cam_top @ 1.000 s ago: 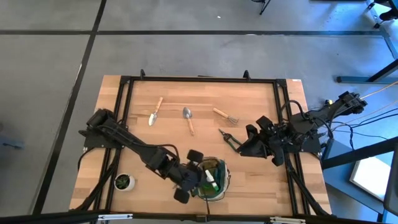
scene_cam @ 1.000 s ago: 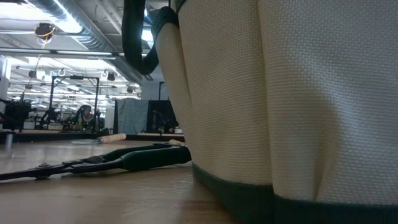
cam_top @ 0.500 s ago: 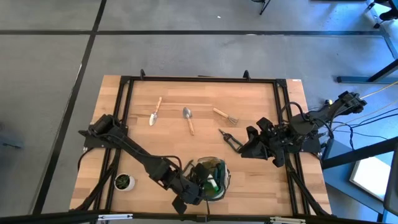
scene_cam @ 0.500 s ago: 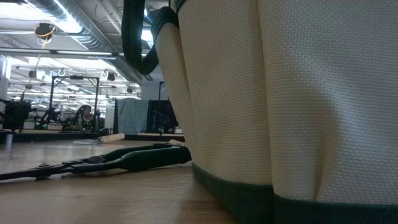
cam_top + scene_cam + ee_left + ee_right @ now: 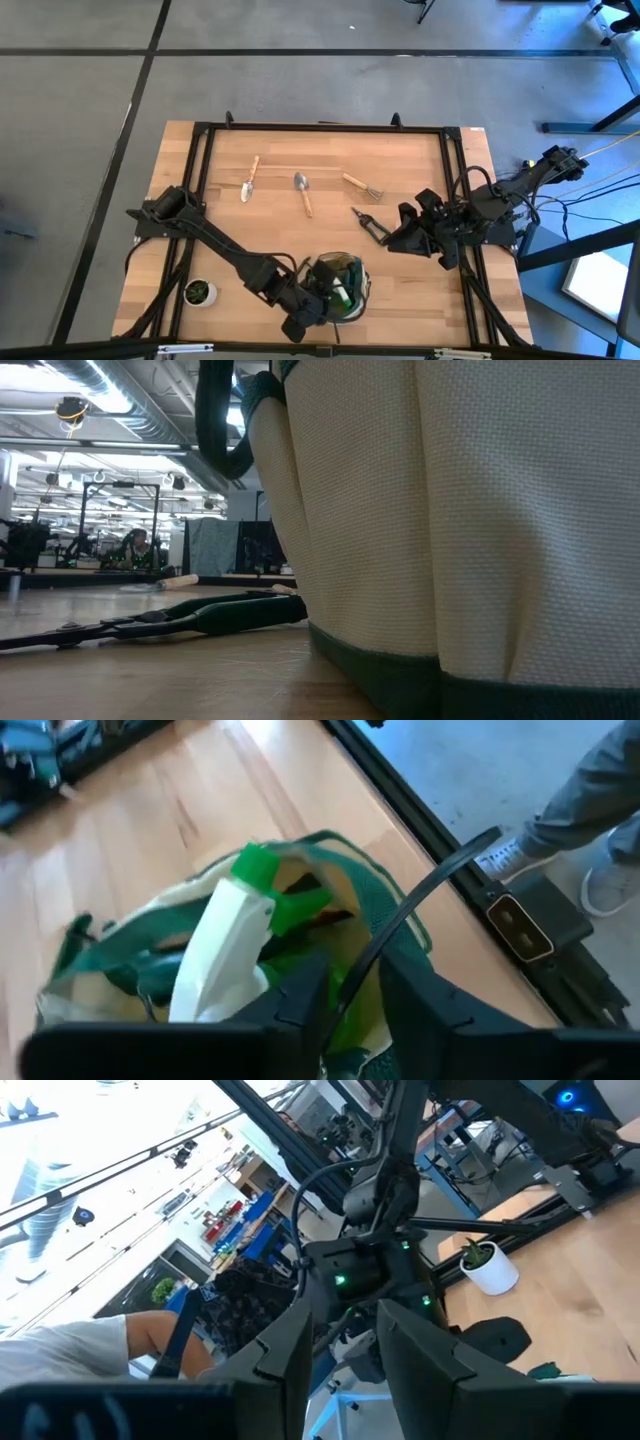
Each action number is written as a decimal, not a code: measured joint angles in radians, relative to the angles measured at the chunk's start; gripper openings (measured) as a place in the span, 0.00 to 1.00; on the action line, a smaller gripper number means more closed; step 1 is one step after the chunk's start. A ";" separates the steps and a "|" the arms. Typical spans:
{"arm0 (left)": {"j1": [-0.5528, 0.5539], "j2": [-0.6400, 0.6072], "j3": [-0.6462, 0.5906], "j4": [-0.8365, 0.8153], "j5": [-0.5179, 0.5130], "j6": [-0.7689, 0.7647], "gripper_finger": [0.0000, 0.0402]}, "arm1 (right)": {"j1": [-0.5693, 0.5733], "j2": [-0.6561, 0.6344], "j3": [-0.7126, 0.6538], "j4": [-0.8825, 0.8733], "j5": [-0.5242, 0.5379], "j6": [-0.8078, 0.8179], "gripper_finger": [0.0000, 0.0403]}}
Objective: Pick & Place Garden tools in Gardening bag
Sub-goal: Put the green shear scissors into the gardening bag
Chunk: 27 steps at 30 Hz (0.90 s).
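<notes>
My left pincer (image 5: pixel 312 312) is closing on the soft bag's (image 5: pixel 352 268) thin loop handle at six o'clock; right pincer (image 5: pixel 392 238), apart, waits by the stiff shears (image 5: pixel 368 224).

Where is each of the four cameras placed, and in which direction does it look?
High view: above the table, looking straight down; both arms show, left gripper at the gardening bag.
Low view: at table-top height, looking level; bag wall close, pruning shears behind; no arm visible.
Left wrist view: looks down into the bag past its own fingers; spray bottle inside.
Right wrist view: looks across the table past its own fingers at the left arm and potted plant.
Shared: all show the bag.
</notes>
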 joint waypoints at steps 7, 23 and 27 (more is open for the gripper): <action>0.000 -0.001 0.000 -0.064 0.025 -0.150 0.01 | 0.000 0.000 0.000 -0.001 0.003 0.006 0.29; -0.027 -0.001 0.000 -0.077 -0.078 -0.487 0.00 | 0.000 0.000 0.000 -0.001 0.030 0.007 0.29; -0.027 -0.002 0.000 -0.084 -0.078 -0.602 0.00 | 0.000 0.000 0.000 -0.002 0.029 0.022 0.29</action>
